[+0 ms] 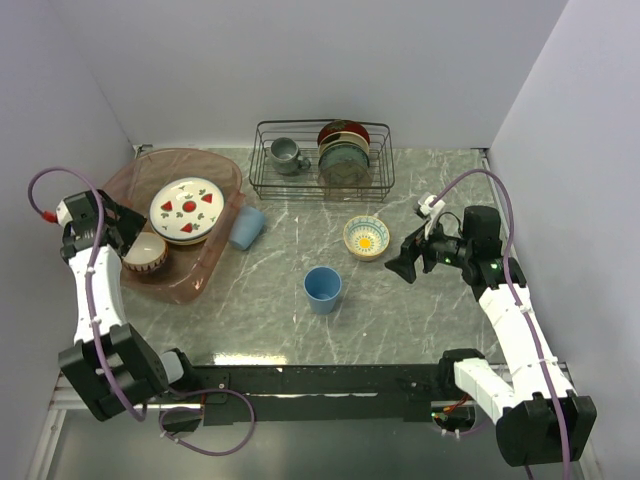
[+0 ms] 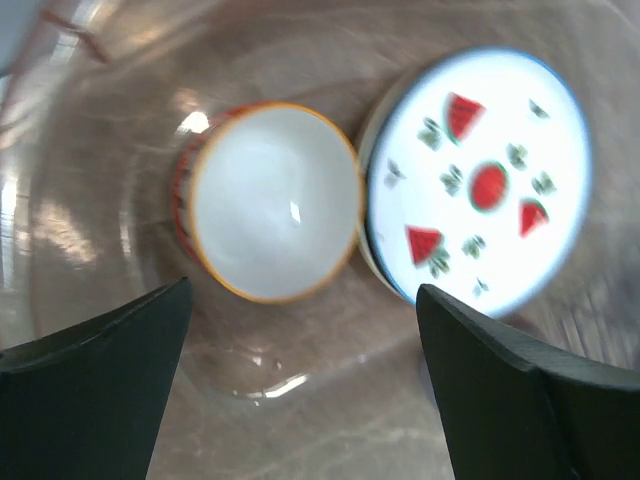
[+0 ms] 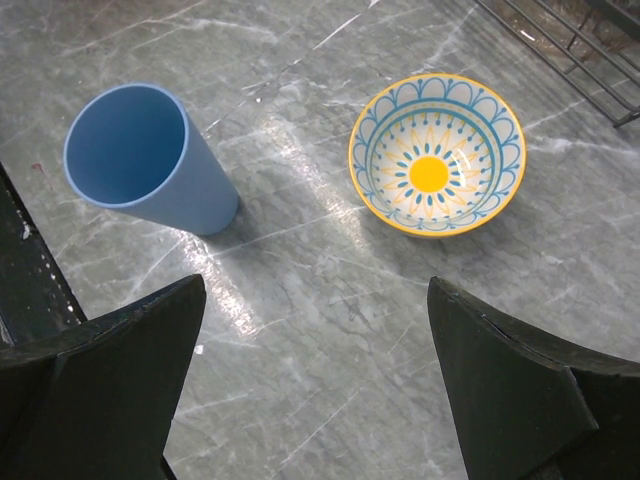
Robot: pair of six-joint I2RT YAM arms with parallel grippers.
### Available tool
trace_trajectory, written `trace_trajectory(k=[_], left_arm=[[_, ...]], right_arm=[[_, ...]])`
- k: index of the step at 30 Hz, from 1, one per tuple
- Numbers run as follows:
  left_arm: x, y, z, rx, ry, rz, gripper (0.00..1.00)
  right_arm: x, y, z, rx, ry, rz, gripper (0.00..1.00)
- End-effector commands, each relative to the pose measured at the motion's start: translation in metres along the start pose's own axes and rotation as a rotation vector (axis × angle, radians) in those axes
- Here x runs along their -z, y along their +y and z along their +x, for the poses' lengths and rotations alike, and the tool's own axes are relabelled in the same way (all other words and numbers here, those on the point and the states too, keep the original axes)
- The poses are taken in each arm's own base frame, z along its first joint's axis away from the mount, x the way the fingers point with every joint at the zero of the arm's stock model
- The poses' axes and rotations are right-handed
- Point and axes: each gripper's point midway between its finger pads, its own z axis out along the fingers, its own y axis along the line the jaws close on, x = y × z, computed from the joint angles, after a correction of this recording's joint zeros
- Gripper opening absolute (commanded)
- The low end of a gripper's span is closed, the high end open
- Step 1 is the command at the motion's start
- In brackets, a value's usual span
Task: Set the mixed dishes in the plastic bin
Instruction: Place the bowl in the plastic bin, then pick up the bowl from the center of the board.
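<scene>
The plastic bin [image 1: 203, 265] stood on the table [image 1: 270, 320], its left rim close to the side wall. Inside the bin, the white strawberry plate [image 1: 187, 210] lay toward the far end and the red-patterned bowl [image 1: 146, 252] at the near end, their rims just beside each other. One light-blue cup [image 1: 247, 226] rested against the outside of the bin's right rim. Right of the bin, bare table surface surrounded an upright light-blue cup [image 1: 322, 289] and, farther right, a blue-and-yellow bowl [image 1: 366, 237]. A wire rack [image 1: 320, 160] stood beyond the bin's far right corner. The left pincer [image 2: 302, 290] hung over the red-patterned bowl inside the bin, jaws spread wide, gripping nothing. The right pincer [image 3: 315, 285], well right of the bin, was likewise wide and empty.
</scene>
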Motion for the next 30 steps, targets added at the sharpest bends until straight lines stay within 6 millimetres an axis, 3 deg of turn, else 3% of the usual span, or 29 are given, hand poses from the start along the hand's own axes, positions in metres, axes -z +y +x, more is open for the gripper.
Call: trace_trajectory(k=[1,6,17,24,30], left_arm=[[0.033,-0.036,-0.001,-0.111,0.029,0.23,0.99],[0.062,-0.053,0.011,-0.157,0.034,0.4,0.99],[0.134,-0.097,0.056,-0.365,0.073,0.767,0.99],[0.175,-0.107,0.085,-0.468,0.082,0.971,0.99],[0.192,-0.102,0.114,-0.508,0.091,1.133,0.99]], right_arm=[[0.003,-0.012,-0.008,0.056,-0.034,0.049,1.0],[0.006,-0.017,-0.007,0.052,-0.037,0.063,1.0],[0.006,-0.029,-0.002,0.036,-0.025,0.086,1.0],[0.005,-0.031,-0.008,0.036,0.023,0.051,1.0],[-0.001,-0.031,-0.021,-0.004,0.059,-0.006,1.0]])
